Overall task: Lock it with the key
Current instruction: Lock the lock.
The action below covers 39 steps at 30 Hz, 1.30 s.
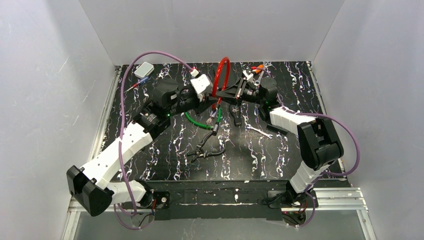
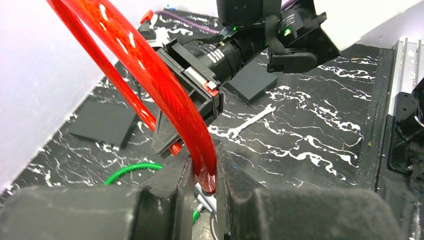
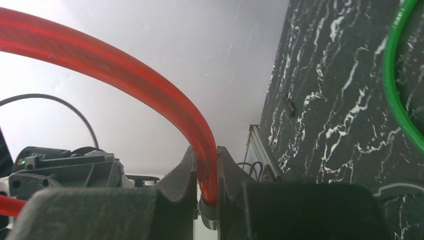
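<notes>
A red cable lock (image 1: 222, 75) arches up between both grippers above the middle back of the table. My left gripper (image 1: 213, 102) is shut on one end of the red cable (image 2: 150, 75), with the cable tip pinched between its fingers (image 2: 205, 172). My right gripper (image 1: 226, 95) is shut on the other end (image 3: 125, 75), just above a metal end-piece (image 3: 207, 212). It also shows in the left wrist view (image 2: 167, 135). Small silvery parts (image 1: 215, 121) lie under the grippers by a green cable (image 1: 196, 121). I cannot make out a key.
Pliers (image 1: 205, 151) lie at the table's middle and a small wrench (image 1: 259, 131) to the right. A black tool (image 1: 236, 118) lies near the wrench. A white box (image 1: 144, 70) sits back left. Screwdrivers (image 1: 256, 70) are at the back. Black blocks (image 2: 102, 125) (image 2: 252, 82) rest on the table.
</notes>
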Motion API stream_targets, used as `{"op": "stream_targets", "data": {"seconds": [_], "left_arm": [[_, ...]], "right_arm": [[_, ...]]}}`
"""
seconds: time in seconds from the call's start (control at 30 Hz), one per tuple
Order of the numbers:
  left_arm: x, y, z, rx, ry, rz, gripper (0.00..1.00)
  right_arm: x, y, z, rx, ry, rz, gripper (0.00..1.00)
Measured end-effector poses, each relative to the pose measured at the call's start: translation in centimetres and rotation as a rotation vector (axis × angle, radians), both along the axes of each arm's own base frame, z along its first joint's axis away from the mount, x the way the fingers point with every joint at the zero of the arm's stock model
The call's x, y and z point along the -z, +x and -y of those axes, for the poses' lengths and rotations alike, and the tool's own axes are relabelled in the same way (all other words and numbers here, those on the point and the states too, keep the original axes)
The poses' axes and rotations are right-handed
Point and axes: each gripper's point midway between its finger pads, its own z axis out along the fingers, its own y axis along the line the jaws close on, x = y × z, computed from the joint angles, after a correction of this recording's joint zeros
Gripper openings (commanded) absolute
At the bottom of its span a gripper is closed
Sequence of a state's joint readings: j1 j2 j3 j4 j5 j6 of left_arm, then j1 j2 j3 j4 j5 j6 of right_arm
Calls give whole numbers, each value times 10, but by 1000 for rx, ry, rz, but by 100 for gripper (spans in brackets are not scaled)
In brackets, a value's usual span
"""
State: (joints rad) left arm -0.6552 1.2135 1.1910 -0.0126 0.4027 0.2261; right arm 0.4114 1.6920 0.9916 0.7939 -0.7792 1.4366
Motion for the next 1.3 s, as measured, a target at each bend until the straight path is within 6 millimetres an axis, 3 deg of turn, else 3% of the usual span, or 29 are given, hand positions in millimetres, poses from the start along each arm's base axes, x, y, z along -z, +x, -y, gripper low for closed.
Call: {"op": "stream_targets", "data": {"seconds": [0.2,0.4,0.63,0.97,1.17,1.3], "left_arm": [[16,0,-3,1,25,-105,20],[22,-7,-7,16,33,-151,25],[38,-7,-16,-43,53,-249,49],[35,-11,-24,-92,-8,-323,51],[57,-21,-25,-67,7,-363,50],[42,-21,-13,11,-10,-323,51]], "right_arm": [[13,2,2,13,-41,-56,1],[2,9,9,35,6,-109,1],[-8,12,18,65,19,-136,1],[2,28,24,117,-205,-84,1],[16,38,38,177,-384,-61,1],[23,39,44,193,-451,-53,1]]}}
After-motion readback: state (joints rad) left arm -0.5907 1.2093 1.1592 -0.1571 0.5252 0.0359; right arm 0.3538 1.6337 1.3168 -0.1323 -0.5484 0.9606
